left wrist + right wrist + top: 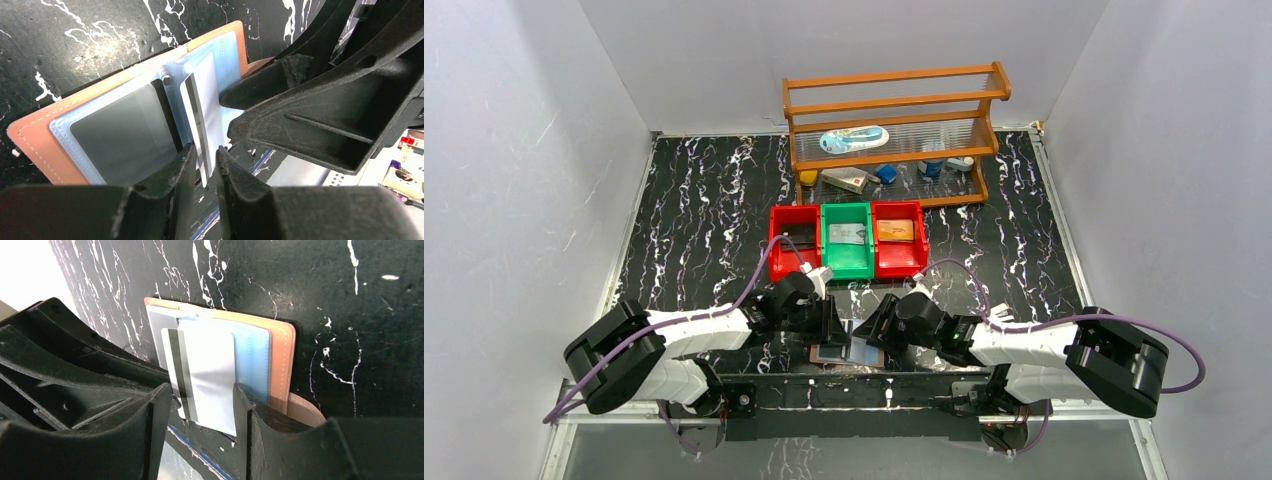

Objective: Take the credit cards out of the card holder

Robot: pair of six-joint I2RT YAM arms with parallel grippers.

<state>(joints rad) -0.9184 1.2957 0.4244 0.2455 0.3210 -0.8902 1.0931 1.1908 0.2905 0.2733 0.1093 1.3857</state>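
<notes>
left claw (205, 151) parted around silver card (195, 110), right claw (202, 390) spread over card holder (280, 355), bins (848, 268) beyond

Count, centre of the overhead view: three bins, namely left red bin (774, 240), green bin (847, 268) and right red bin (900, 266). We tally four cards: grey card (847, 234) in green, orange card (895, 230) in right red, and silver sleeved card (120, 135) and striped card (210, 375) at the one card holder (280, 360). One wooden rack (894, 77), upper centre. Left red bin's contents: we cannot tell.

Card holder (30, 142) lies open; silver card (196, 120) stands between slightly parted jaws.
</notes>
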